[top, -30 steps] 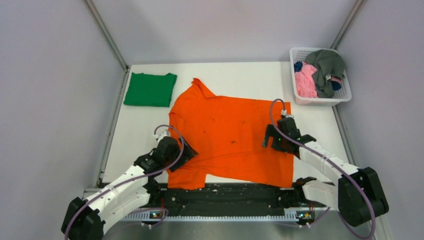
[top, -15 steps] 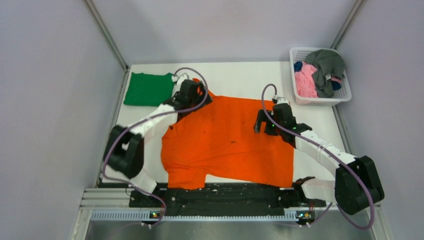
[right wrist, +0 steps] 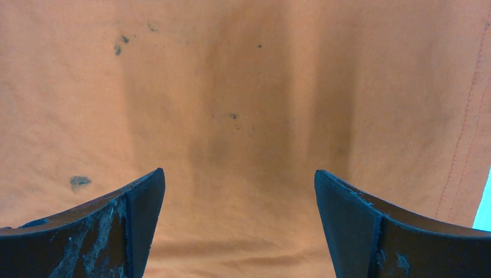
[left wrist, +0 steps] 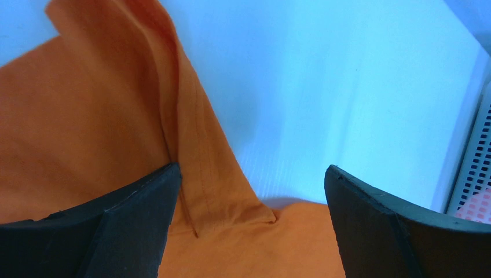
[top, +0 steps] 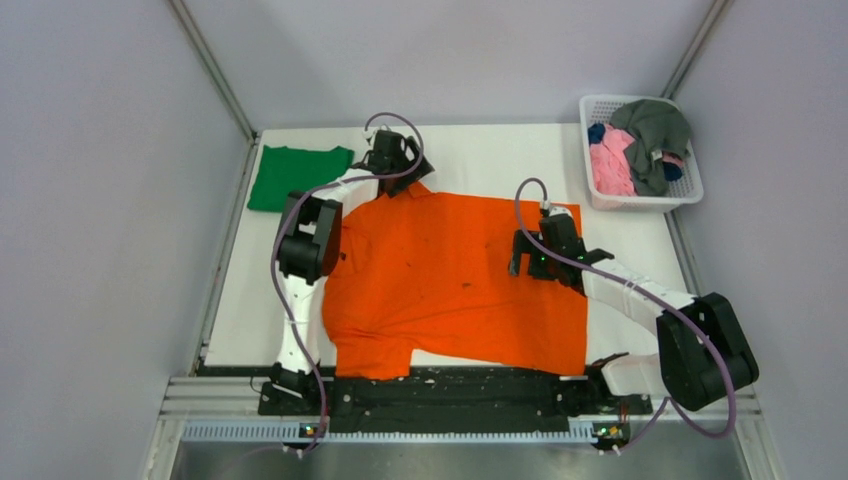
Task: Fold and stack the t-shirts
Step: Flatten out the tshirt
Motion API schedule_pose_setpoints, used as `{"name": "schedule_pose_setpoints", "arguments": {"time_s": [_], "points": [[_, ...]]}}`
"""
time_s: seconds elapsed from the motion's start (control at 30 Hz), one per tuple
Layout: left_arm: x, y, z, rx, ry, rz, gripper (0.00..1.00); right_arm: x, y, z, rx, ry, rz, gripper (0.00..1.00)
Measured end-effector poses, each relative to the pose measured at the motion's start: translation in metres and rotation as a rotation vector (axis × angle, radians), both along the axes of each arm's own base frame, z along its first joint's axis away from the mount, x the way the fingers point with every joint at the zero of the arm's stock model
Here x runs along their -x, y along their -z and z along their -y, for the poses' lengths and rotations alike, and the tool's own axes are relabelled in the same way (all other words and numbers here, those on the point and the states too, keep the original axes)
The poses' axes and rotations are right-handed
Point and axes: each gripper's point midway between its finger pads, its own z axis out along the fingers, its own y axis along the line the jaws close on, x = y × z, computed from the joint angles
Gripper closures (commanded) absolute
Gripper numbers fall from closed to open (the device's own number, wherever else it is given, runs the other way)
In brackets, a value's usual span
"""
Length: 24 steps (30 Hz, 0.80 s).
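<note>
Hovering at the far left of the orange t-shirt [top: 450, 280], the left gripper [left wrist: 252, 172] had its fingers spread wide and held nothing, with the creased short sleeve [left wrist: 197, 150] lying between them on the white table [top: 480, 150]. The right gripper [right wrist: 238, 174] was likewise spread and empty over the right half of the same shirt, above plain cloth marked by a few dark specks [right wrist: 78, 182]; whether its tips touched the fabric could not be told. The orange shirt lay flat and unfolded across the middle of the table, a folded green t-shirt [top: 298, 178] sat at the far left, near that sleeve, and a white basket [top: 640, 204] at the far right held a pink shirt [top: 610, 165], a grey one [top: 655, 130] and a dark blue one [top: 597, 132]. The main risk seemed to lie with the left arm, which was stretched far out. A pinch that caught only the folded-over edge of the sleeve might slip or drag the whole shirt askew, and a wide sweep could brush the green shirt and spoil its fold. On the right, closing over open cloth instead of a hem would probably bunch the panel and leave the fold crooked. No brand, label or writing could be read anywhere.
</note>
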Motion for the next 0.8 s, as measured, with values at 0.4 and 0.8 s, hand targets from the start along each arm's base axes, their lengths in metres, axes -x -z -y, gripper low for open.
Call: {"name": "schedule_pose_setpoints", "arguments": {"time_s": [0.4, 0.8], "points": [[-0.015, -0.006, 0.021, 0.087, 0.04, 0.037, 0.01, 0.002, 0.013, 0.002, 0.022, -0.004, -0.037, 0.01], [-0.072, -0.028, 0.073, 0.288, 0.061, 0.132, 0.01, 0.002, 0.013, 0.004, 0.031, 0.003, -0.034, 0.01]]}}
